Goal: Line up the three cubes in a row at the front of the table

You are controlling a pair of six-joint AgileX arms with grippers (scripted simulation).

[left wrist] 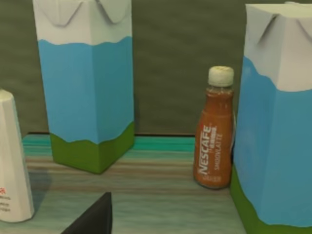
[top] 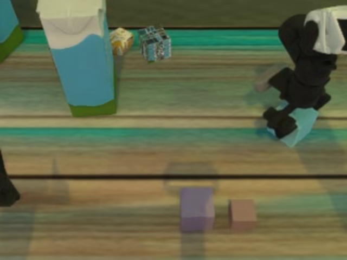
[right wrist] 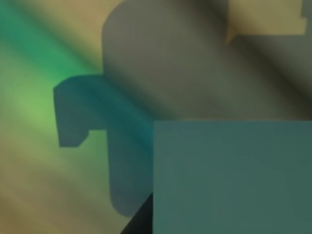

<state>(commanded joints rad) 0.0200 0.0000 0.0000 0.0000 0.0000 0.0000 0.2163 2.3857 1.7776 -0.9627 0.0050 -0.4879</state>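
Right gripper (top: 286, 120) is clenched on the cyan cube (top: 301, 125) at the right side of the table (top: 162, 97), roughly mid-depth. The cube is seen tilted in the top view and looks lifted off the surface, judging by the shadow thrown up and left of it; whether it's fully clear can't be confirmed. In the right wrist view the cyan cube (right wrist: 234, 175) fills the lower right of the frame close to the cam.

Lilac cube (top: 197, 209) and pink-brown cube (top: 242, 214) are already sat side by side at the near edge, centre-right, small gap btwn them, not touching.

Key relation: the row lies near and left of the held cube. A free slot is seen just right of the pink-brown cube, another left of the lilac one. Right arm is far closer, so placement is prob. best handled by it.

Left arm is parked at the near-left edge (top: 6, 189); its finger state can't be told. Cartons and a bottle at the far side aren't involved.
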